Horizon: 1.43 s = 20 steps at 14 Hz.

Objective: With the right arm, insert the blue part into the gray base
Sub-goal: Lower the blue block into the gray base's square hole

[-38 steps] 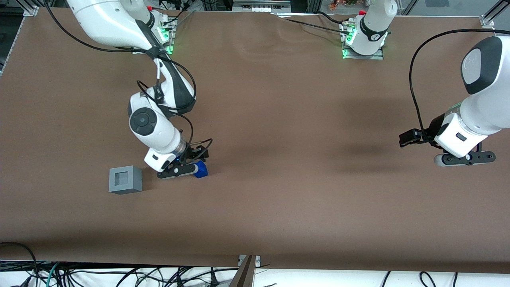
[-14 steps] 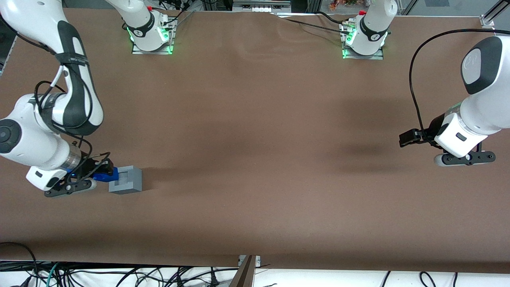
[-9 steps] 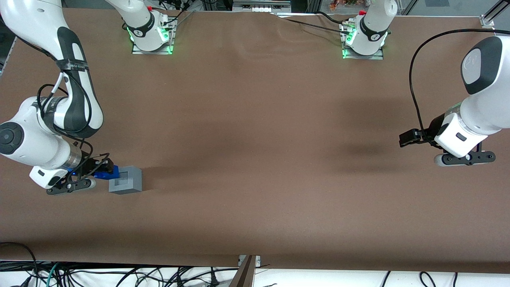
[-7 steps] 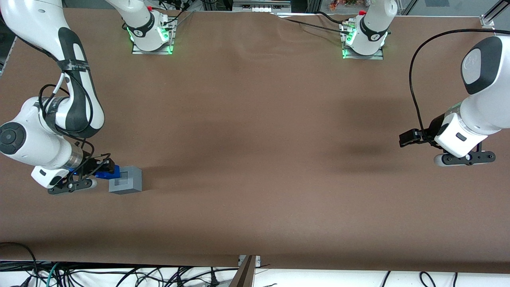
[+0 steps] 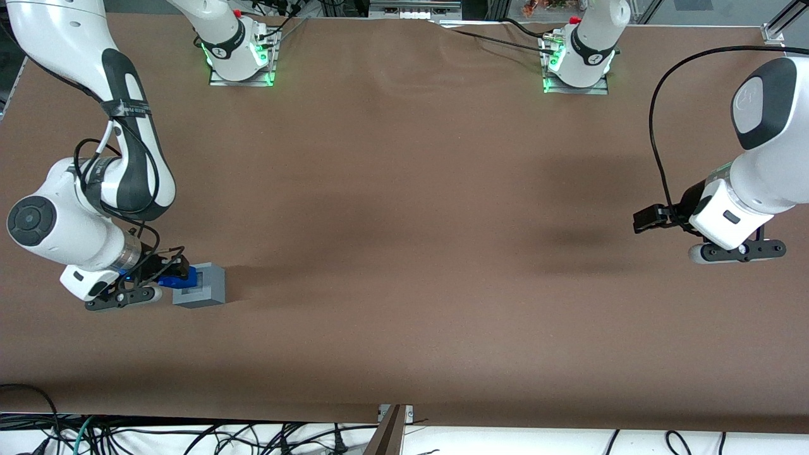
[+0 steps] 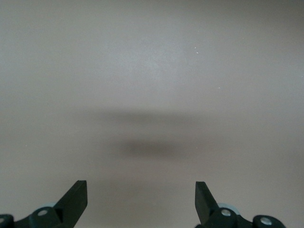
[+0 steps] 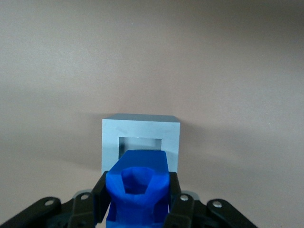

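Your hand [image 5: 165, 277] is clamped on the blue part [image 5: 176, 277], holding it above the bench [image 5: 411, 253] at the working arm's end, its tip over part of the recess of the gray base [image 5: 208, 287].

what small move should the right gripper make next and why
Probably a short carry toward the parked arm's end, until the piece is fully over the recess. The gripper is shut on the blue part, which overlaps the near side of the gray base and part of its recess and is not yet in it.
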{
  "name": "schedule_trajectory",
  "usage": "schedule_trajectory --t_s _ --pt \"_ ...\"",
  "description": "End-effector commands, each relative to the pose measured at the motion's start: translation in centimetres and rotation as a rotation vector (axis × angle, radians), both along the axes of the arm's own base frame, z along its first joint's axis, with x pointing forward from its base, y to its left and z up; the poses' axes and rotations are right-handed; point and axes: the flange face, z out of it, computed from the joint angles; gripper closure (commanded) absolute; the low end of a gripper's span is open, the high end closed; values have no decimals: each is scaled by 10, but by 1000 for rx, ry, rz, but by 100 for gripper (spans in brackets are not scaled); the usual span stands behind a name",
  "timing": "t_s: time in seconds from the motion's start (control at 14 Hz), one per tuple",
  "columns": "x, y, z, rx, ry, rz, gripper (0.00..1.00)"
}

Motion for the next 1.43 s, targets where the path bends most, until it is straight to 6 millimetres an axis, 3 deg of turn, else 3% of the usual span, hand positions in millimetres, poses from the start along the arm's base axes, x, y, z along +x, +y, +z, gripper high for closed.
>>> schedule_trajectory --t_s 0.0,0.64,1.36 --pt "0 4 -1 16 -15 -16 80" --pt "2 12 -11 15 -18 -35 80" --pt "6 -3 -23 17 -30 -64 80"
